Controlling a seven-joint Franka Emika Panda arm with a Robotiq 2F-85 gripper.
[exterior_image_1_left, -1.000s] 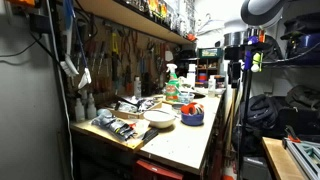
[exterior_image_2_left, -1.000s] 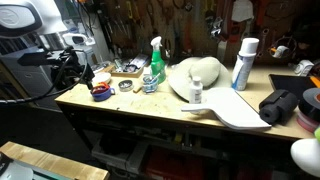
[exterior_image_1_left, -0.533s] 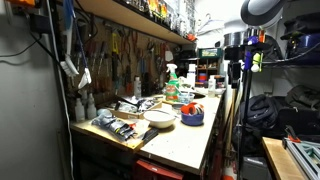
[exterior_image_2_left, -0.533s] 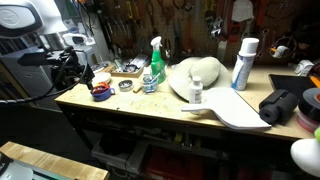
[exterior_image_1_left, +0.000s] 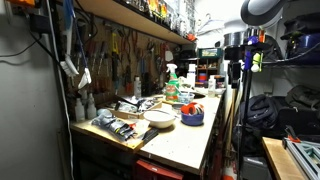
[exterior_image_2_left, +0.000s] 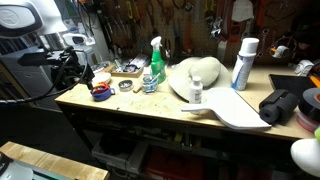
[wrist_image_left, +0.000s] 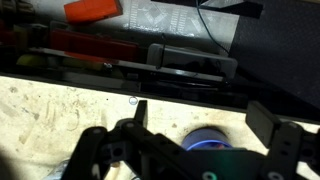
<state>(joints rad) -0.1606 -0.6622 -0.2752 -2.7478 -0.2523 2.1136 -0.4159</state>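
My gripper (wrist_image_left: 205, 118) is open and empty, its two dark fingers spread wide in the wrist view. Below and between them a blue bowl (wrist_image_left: 204, 141) sits on the pale, stained benchtop (wrist_image_left: 60, 105). In both exterior views the gripper (exterior_image_1_left: 236, 66) (exterior_image_2_left: 66, 66) hangs in the air near the end of the workbench, above and beside the blue bowl (exterior_image_1_left: 192, 117) (exterior_image_2_left: 102, 94), which holds small red and dark items. It touches nothing.
A white bowl (exterior_image_1_left: 159, 117) and a tray of tools (exterior_image_1_left: 120, 126) lie near the blue bowl. A green spray bottle (exterior_image_2_left: 155, 62), a white domed object (exterior_image_2_left: 200, 75), a small bottle (exterior_image_2_left: 196, 92), a white can (exterior_image_2_left: 243, 63) and a black roll (exterior_image_2_left: 285, 105) stand on the bench. A pegboard of tools lines the wall.
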